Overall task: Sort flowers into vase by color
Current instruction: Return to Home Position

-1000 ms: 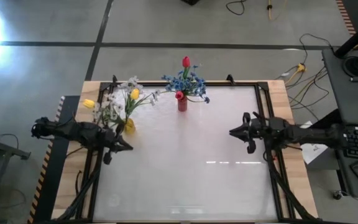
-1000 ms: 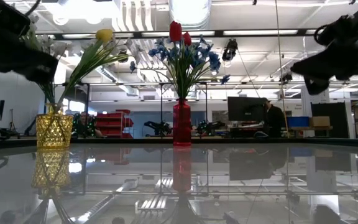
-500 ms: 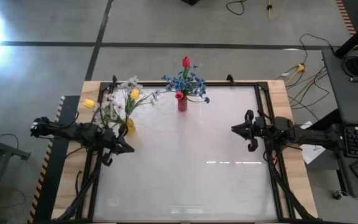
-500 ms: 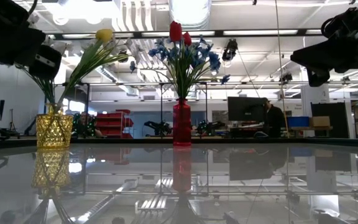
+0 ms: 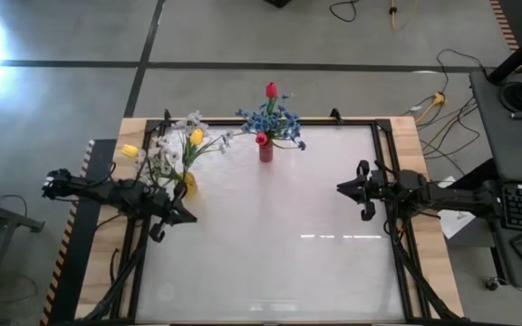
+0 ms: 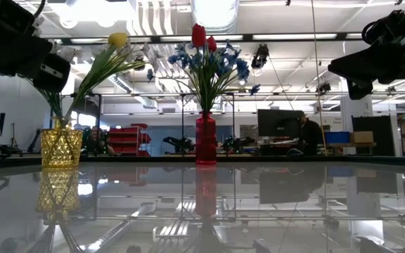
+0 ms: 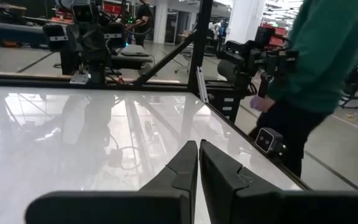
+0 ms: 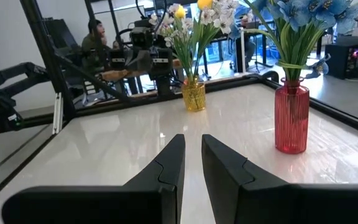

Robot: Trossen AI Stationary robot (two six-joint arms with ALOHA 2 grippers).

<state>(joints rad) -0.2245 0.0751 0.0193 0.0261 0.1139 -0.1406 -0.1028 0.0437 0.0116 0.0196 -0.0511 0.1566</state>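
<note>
1. Grey concrete floor (image 5: 243, 36) surrounds a glossy white bench (image 5: 270, 249) with a wooden border. In the low view a workshop with screens and shelving lies beyond it.
2. A red vase (image 5: 265, 150) stands upright at the middle of the bench's far edge. It holds the blue blossoms (image 5: 279, 122) and two red tulips (image 5: 271, 90). One tulip rises above the blue and the other also sits high, well above the vase mouth.
3. A yellow vase (image 5: 188, 184) stands upright near the left edge, toward the far-left corner and well apart from the red vase. It holds the yellow tulips (image 5: 196, 138) and the white sprays (image 5: 164, 156). Their stems fan out toward the far edge and the left edge.
4. The left hand (image 5: 187, 215) hangs above the bench near the left edge, just beside the yellow vase on its near side and apart from it. It points toward the right edge. Its fingers (image 7: 185, 165) are together with only a hairline between them, and they hold nothing.
5. The right hand (image 5: 341, 190) hangs above the bench near the right edge and points toward the left edge, well apart from both vases. A narrow gap shows between its two fingers, and nothing is in it.
6. A person (image 7: 319, 56) in a green top stands off the bench in the left wrist view. Another figure sits in the room behind the left arm in the right wrist view.
</note>
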